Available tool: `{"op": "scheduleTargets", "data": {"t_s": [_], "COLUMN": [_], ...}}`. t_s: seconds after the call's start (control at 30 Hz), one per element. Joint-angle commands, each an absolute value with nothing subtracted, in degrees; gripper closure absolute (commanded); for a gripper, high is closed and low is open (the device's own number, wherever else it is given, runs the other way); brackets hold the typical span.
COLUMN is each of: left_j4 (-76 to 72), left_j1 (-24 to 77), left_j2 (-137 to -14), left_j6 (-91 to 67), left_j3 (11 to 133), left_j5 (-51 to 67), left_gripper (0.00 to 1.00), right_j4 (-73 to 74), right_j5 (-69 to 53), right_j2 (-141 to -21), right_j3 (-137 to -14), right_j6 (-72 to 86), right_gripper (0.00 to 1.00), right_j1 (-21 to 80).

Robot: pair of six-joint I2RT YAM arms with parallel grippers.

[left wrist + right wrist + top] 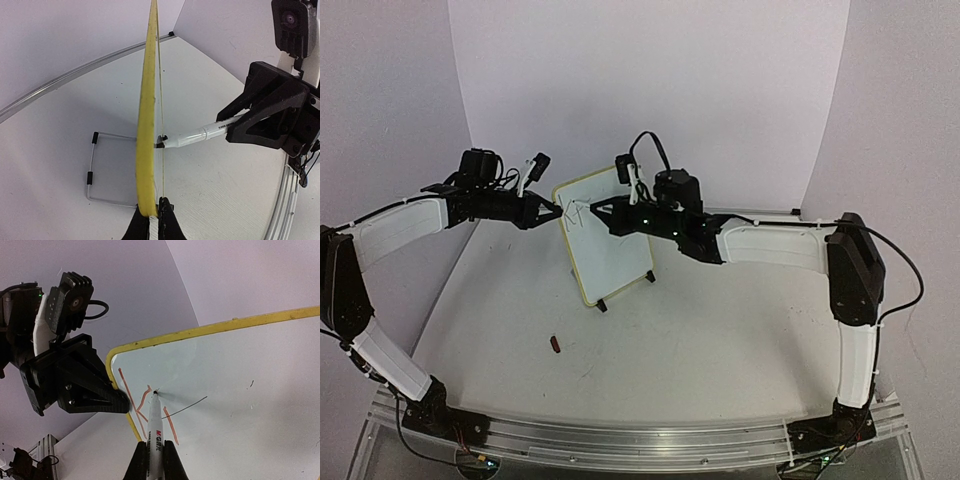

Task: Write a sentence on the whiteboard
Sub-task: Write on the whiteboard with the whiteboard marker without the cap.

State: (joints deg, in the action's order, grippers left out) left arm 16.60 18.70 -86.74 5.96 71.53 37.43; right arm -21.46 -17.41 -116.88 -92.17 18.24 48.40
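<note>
The whiteboard point(610, 245) stands tilted on its wire stand, yellow-framed. My left gripper point(552, 212) is shut on its left edge; in the left wrist view the jaws point(151, 202) clamp the edge-on yellow frame point(146, 115). My right gripper point(603, 216) is shut on a white marker point(156, 432), held between its fingers point(155, 441). The marker tip touches the board face point(235, 385) near the top left corner. The sentence point(142, 402) is only a "K" and one more stroke, reddish in the right wrist view. The marker also shows in the left wrist view point(200, 135).
A small dark red cap-like piece point(556, 345) lies on the table in front of the board. The wire stand point(92, 172) with black feet sits behind the board. A thin dark line point(187, 406) crosses the board face. White walls enclose the back and sides.
</note>
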Motion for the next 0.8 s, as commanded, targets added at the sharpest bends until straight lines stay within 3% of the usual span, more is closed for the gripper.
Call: {"op": "scheduleTargets", "data": {"t_s": [0.0,0.4,0.77], "left_j4": [16.48,16.31,16.26], "left_j1": [18.51,18.48,18.51], "left_j2": [-85.51,-85.09,-85.09], "left_j6": [8.4,8.36,8.33], "left_j3": [71.46,70.83,70.49], "left_j5": [35.96,35.54,35.79], "left_gripper": [1.0,1.0,1.0], "right_j4": [-24.71,-21.95,-19.9], "right_j5": [-17.94,-17.77,-24.27], "right_j2": [-112.4,-99.97,-100.72], "right_j3": [-88.79,-78.57,-77.92], "right_j6": [17.53,17.77,18.18], "right_gripper": [1.0,1.0,1.0], "right_j1": [48.46,48.33,46.22]}}
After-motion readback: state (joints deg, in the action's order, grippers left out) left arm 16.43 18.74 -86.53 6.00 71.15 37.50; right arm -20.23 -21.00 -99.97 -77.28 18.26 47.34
